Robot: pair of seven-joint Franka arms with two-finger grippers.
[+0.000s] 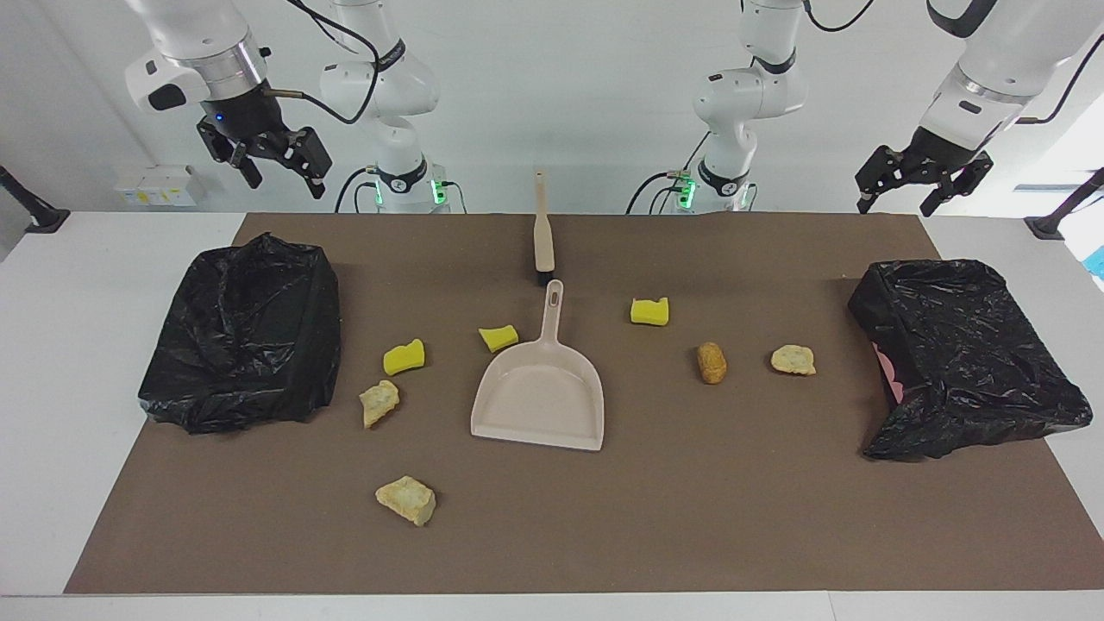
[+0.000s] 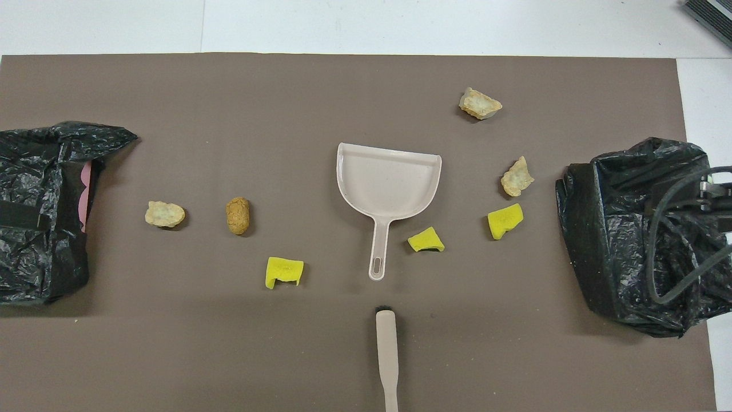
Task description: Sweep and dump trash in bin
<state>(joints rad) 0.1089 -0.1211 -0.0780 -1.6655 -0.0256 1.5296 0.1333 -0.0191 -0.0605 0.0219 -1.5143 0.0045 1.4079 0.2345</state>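
The trash lies scattered on the brown mat: yellow sponge pieces, beige crumbly chunks and a brown oval lump. A black-bagged bin stands at the right arm's end, and another bin at the left arm's end. My right gripper hangs open, high in the air by the first bin. My left gripper hangs open, high by the second. Neither holds anything.
A beige dustpan lies mid-mat, its handle pointing toward the robots. A beige brush lies in line with that handle, nearer to the robots. In the overhead view a cable of the right arm crosses over the bin.
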